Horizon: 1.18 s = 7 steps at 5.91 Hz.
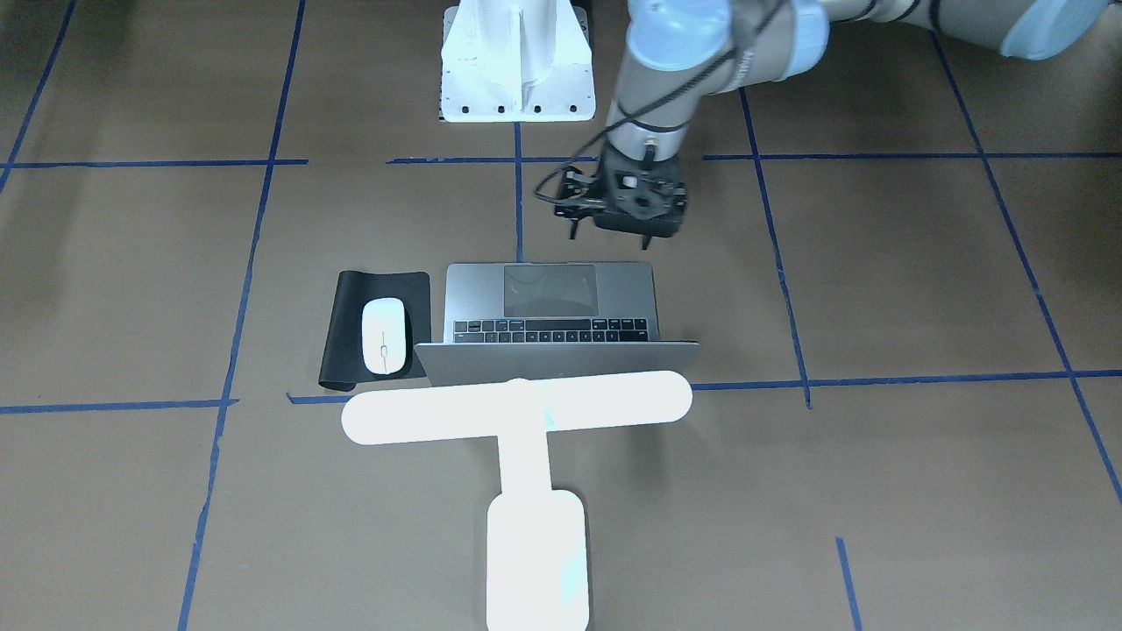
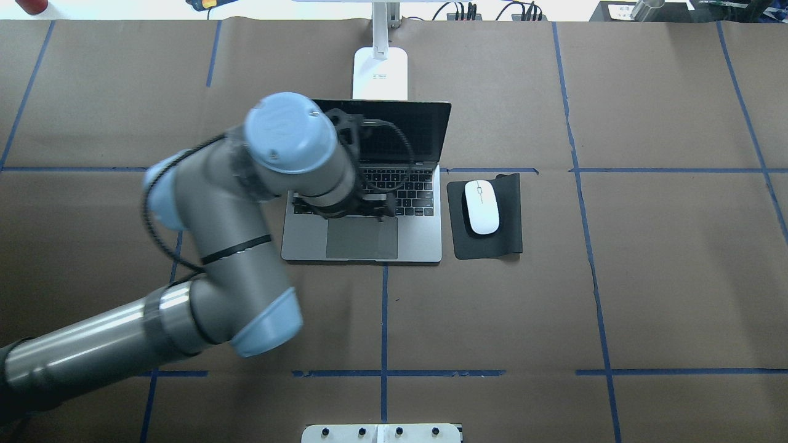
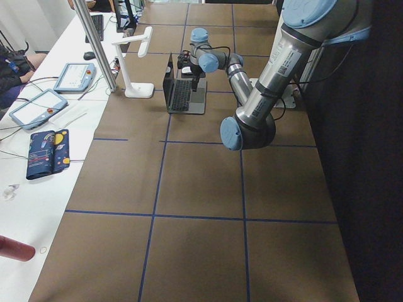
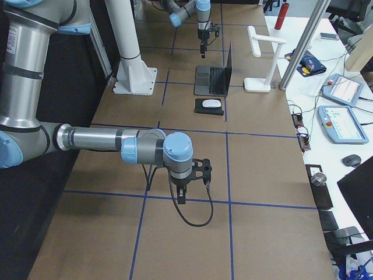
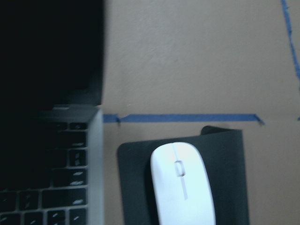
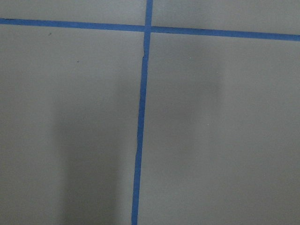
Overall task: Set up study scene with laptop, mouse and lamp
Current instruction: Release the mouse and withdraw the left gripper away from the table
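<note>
Brown table (image 2: 677,277), blue tape lines (image 2: 384,320)

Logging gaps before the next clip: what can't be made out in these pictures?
1. Left gripper: overhead, the left arm covers it; front-facing, its fingers are visibly open.
2. Right gripper: shown only in exterior right; state unclear.
3. Glowing white T-shaped lamp: blown out front-facing; overhead's top edge cuts its bar.
4. Slim silver-grey laptop: overhead, that arm hides part of keyboard, screen.
5. Flat white oval mouse: left wrist view's bottom edge cuts it.

worktop (image 2: 646,277), brown paper with blue tape grid | open silver-grey laptop (image 1: 552,326) | black rectangular mat (image 2: 492,245) just beside it | rounded base of white T-shaped lamp (image 2: 380,74) behind, seemingly apart
</note>
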Tool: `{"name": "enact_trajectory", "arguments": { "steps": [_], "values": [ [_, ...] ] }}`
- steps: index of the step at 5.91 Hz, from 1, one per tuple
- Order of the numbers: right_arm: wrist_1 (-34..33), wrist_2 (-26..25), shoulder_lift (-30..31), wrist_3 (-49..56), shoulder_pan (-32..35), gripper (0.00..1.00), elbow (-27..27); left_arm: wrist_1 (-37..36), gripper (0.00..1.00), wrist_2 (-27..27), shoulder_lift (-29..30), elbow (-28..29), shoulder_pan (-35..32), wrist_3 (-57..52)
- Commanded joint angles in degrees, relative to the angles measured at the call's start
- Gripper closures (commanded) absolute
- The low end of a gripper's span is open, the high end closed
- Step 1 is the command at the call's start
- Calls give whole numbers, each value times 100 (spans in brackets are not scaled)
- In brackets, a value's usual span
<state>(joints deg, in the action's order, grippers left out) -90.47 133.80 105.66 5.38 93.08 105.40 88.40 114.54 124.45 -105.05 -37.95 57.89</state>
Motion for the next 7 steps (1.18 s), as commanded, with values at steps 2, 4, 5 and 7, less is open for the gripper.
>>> {"name": "enact_trajectory", "arguments": {
  "steps": [2, 4, 5, 7],
  "values": [
    [47, -109, -1, -46, 43, 0, -29, -69, 0, 682, -1497, -743, -1079, -1258],
    [38, -92, -62, -64, 26, 0, -46, -69, 0, 1279, -2438, -702, -2403, -3037],
    [38, 91, -63, -55, 26, 0, -63, -434, 0, 1421, -2713, -493, -3072, -3986],
    [38, 85, -98, -55, 26, 0, -37, -894, 0, 1701, -2951, 295, -4276, -5789]
  ]
}}
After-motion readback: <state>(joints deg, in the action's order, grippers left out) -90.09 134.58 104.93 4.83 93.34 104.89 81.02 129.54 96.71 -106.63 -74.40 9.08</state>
